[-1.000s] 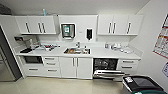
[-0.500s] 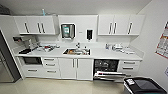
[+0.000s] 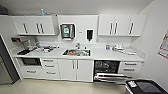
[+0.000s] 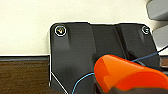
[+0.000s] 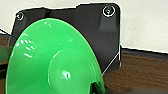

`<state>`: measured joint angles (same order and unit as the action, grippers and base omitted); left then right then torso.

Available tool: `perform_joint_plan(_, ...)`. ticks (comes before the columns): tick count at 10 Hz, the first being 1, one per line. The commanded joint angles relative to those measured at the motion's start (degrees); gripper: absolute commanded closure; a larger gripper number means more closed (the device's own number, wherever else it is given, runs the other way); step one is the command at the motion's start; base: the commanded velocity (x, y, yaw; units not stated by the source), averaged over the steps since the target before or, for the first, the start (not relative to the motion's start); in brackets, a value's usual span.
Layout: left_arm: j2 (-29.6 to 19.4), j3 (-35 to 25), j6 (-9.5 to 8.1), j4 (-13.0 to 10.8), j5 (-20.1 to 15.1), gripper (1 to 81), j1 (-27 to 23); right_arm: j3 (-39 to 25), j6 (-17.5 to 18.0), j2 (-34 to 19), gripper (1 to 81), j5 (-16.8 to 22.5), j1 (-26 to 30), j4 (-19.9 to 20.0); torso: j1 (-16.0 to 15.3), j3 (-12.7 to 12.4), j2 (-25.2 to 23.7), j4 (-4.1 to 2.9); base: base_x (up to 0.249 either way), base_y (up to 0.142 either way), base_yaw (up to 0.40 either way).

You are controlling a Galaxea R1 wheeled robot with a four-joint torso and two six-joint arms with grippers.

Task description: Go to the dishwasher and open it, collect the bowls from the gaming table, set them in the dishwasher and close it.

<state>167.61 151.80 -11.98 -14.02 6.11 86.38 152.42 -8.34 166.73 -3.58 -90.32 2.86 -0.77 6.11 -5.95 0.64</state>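
The dishwasher [image 3: 107,67] is built in under the white counter, right of the sink cupboard. Its door [image 3: 110,77] is folded down and its dark inside with racks shows. An orange bowl [image 4: 125,72] hangs close before the left wrist camera, with my left gripper [image 4: 120,88] shut on its lower edge. A light green bowl [image 5: 50,60] hangs tilted before the right wrist camera, open inside towards the camera, with my right gripper [image 5: 96,87] shut on its rim. The gaming table is out of view.
A sink [image 3: 76,52] sits mid-counter, with clutter on the counter to both sides. A steel fridge [image 3: 6,67] stands at the far left. A black-topped box [image 3: 147,87] stands low at the right, near the dishwasher door. Pale floor [image 3: 62,87] lies before the cupboards.
The kitchen sits a touch larger and lower in the head view, so the camera has crept forward. The dishwasher door stays down.
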Motion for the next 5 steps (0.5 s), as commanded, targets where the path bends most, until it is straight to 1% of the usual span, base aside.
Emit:
perform_joint_plan(1, -0.34, -0.10, 0.29, -0.66, -2.42, 81.1, -2.84, 0.06, -0.01, -0.58, 81.1, 3.06, 2.20, -0.23, 0.00, 0.00, 0.00, 0.00, 0.103, 0.000, 0.000)
perform_joint_plan(5, -0.42, -0.10, 0.29, -0.65, -2.42, 81.1, -2.83, -0.03, -0.01, -0.58, 81.1, 3.06, 2.29, -0.23, 0.00, 0.00, 0.00, 0.00, 0.103, 0.000, 0.000)
